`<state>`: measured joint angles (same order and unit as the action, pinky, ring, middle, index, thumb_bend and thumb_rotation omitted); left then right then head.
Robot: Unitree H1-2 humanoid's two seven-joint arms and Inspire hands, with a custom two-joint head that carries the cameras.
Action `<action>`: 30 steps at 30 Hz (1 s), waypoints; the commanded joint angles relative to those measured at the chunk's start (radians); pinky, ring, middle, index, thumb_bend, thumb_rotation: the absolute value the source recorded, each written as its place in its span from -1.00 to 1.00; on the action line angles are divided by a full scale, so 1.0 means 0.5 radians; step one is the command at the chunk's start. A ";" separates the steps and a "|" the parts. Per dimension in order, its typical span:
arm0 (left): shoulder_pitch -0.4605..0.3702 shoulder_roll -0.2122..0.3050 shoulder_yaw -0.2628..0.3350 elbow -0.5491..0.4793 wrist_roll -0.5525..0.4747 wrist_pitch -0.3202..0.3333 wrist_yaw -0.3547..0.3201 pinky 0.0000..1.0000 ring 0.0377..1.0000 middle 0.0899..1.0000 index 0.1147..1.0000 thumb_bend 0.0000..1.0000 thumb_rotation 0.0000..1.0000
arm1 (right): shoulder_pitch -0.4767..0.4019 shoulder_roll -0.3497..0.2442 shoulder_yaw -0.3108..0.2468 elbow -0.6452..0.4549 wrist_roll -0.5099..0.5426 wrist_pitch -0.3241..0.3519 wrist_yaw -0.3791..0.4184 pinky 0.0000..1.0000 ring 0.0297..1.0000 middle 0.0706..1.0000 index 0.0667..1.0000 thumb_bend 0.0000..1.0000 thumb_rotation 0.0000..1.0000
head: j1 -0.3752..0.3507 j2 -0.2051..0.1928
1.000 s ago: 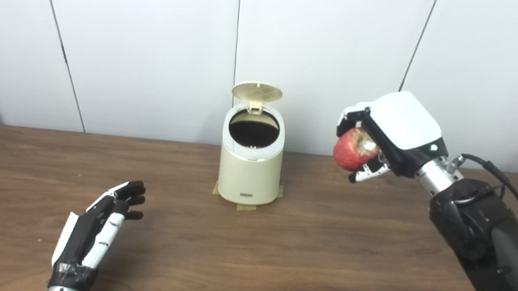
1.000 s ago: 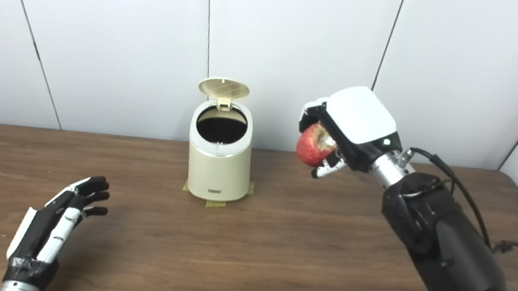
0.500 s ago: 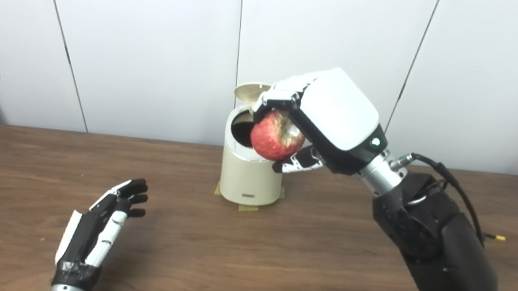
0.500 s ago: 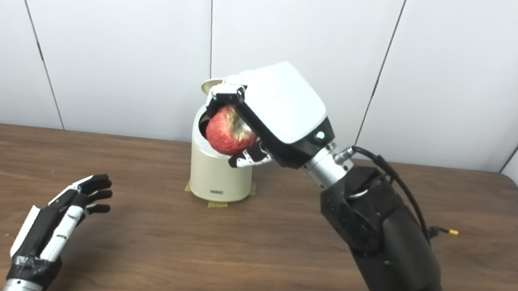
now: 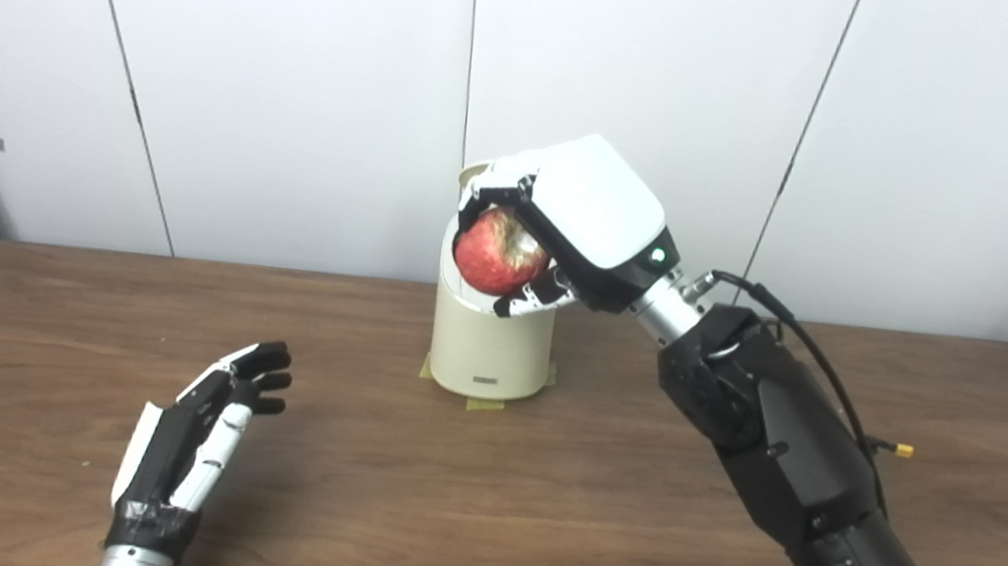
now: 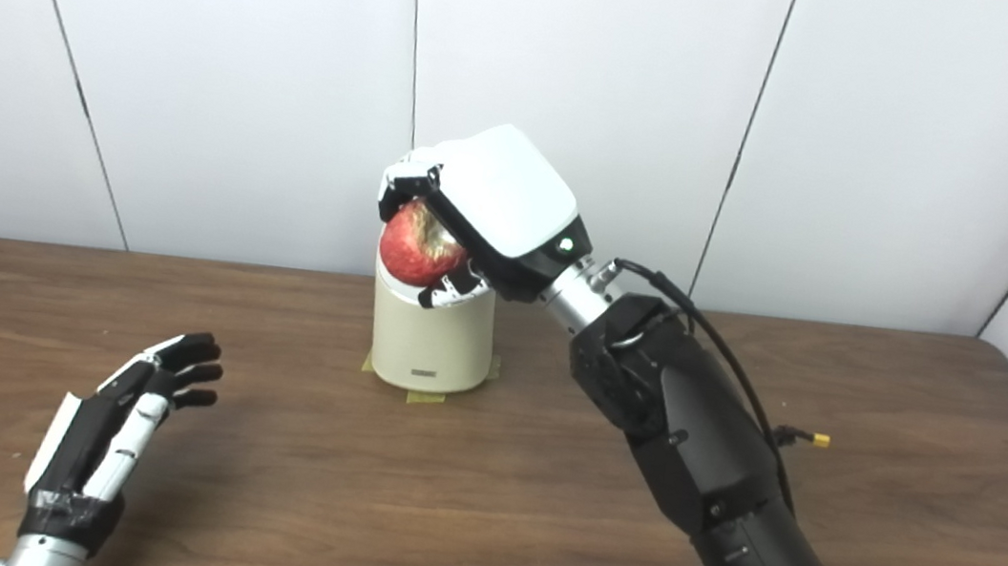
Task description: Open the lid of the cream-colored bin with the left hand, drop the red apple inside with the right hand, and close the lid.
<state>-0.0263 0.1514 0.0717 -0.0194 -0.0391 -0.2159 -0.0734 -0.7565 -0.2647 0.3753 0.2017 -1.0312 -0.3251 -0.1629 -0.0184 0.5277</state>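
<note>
The cream-colored bin (image 5: pixel 488 350) stands at the back middle of the wooden table (image 5: pixel 477 501), taped down at its base. Its lid (image 5: pixel 469 173) is up, mostly hidden behind my right hand. My right hand (image 5: pixel 574 220) is shut on the red apple (image 5: pixel 497 261) and holds it right over the bin's open mouth. My left hand (image 5: pixel 203 424) is open and empty, low over the table at the front left, well apart from the bin. The bin (image 6: pixel 430 336), the apple (image 6: pixel 415 251) and both hands also show in the right eye view.
White wall panels (image 5: pixel 297 85) close off the back of the table. A black cable with a yellow tip (image 5: pixel 902 450) hangs by my right forearm. Yellow tape (image 5: pixel 483 405) marks the bin's spot.
My right hand has carried the apple from the right of the bin leftward to directly over its opening. The left hand has barely moved. The view has shifted slightly.
</note>
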 commanded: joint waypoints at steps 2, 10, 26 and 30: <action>-0.013 -0.032 -0.024 0.075 0.023 -0.092 0.013 0.48 0.57 0.60 0.55 -0.18 0.43 | -0.159 0.007 0.001 0.039 -0.020 -0.023 -0.130 -0.31 -0.13 0.00 -0.21 -0.01 -1.00 | -0.003 0.003; -0.007 -0.036 -0.027 0.065 0.033 -0.088 0.021 0.48 0.57 0.60 0.54 -0.17 0.38 | -0.211 -0.003 0.046 0.175 -0.035 0.003 -0.174 -0.26 -0.10 0.01 -0.17 0.00 -1.00 | 0.002 0.007; -0.005 -0.034 -0.026 0.053 0.059 -0.052 0.035 0.46 0.58 0.60 0.55 -0.16 0.38 | -0.252 -0.006 0.074 0.375 -0.102 0.074 -0.313 -0.29 -0.10 0.00 -0.21 0.00 -1.00 | 0.004 0.010; -0.003 -0.032 -0.026 0.049 0.055 -0.052 0.033 0.46 0.59 0.60 0.55 -0.15 0.39 | -0.277 0.003 0.077 0.426 -0.115 0.115 -0.330 -0.29 -0.10 0.00 -0.20 0.00 -1.00 | 0.003 0.010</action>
<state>-0.0274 0.1515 0.0700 -0.0191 -0.0359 -0.2150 -0.0697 -0.8247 -0.2610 0.4250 0.4296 -1.0948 -0.2914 -0.2969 -0.0169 0.5323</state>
